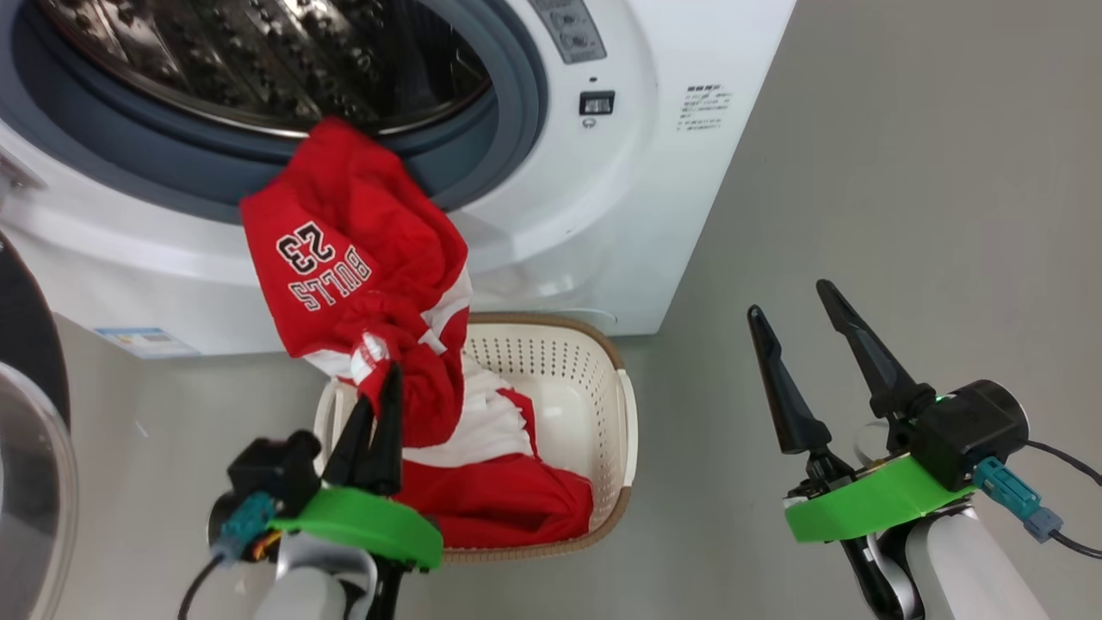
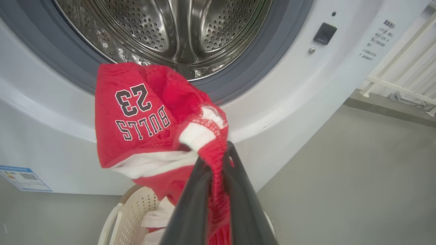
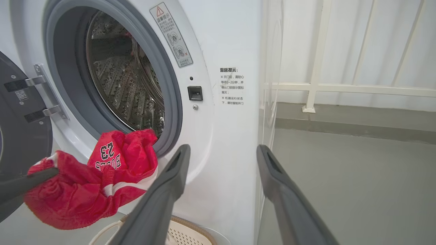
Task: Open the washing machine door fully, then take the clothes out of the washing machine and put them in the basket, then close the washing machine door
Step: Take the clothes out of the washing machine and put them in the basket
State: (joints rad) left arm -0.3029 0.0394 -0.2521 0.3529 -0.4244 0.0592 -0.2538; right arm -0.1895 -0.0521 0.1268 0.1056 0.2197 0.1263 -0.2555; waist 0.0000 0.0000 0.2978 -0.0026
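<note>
We log: left gripper [image 1: 385, 383] jaws clamped on soft red clothes [image 1: 344, 258] (number 23), apparently draped off the washing machine's [image 1: 603, 215] grey ring [image 1: 516, 129] over the perforated basket [image 1: 603, 379]; right gripper [image 1: 788, 299] jaws apart.

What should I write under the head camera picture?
Left hand holds a red number-23 jersey, draped from the white washing machine, above the cream perforated basket.

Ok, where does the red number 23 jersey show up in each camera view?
Head view: jersey centre-left, draped from the grey ring, its lower end pinched by the left hand.
Left wrist view: jersey centre-left, above the fingers.
Right wrist view: jersey lower left, at the ring's bottom edge.
Shared landmark: the dark latch socket right of that ring.
</note>
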